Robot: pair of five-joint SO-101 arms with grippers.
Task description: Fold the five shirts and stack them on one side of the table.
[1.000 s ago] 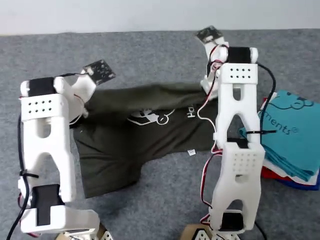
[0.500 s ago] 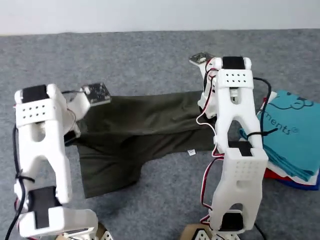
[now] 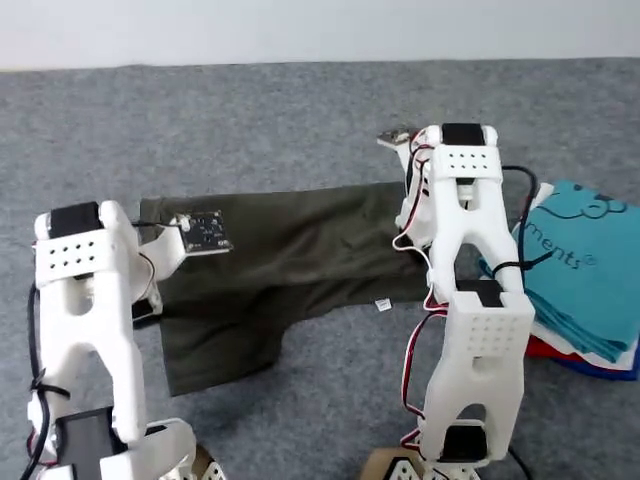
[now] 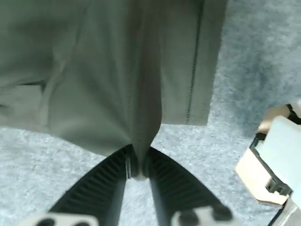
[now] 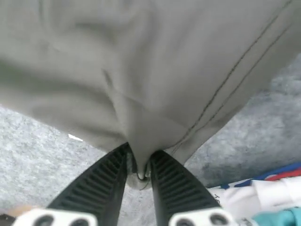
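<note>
A dark olive shirt (image 3: 290,265) lies across the middle of the grey table, its far half folded toward me. My left gripper (image 4: 138,165) is shut on a pinch of the shirt's (image 4: 117,80) cloth at its left end. At the right end, my right gripper (image 5: 139,170) is shut on the olive shirt (image 5: 155,80) beside a stitched hem. In the high view the left arm (image 3: 85,300) stands over the shirt's left edge and the right arm (image 3: 460,220) over its right edge.
A stack of folded shirts (image 3: 580,270), teal on top with white, red and blue below, sits at the table's right side close to the right arm. A small white tag (image 3: 381,305) hangs at the olive shirt's near edge. Bare grey felt (image 3: 250,120) lies beyond.
Both grippers have pulled the shirt's far edge toward me, folding it over so the white print is now hidden. The left arm moved furthest toward the near side.
</note>
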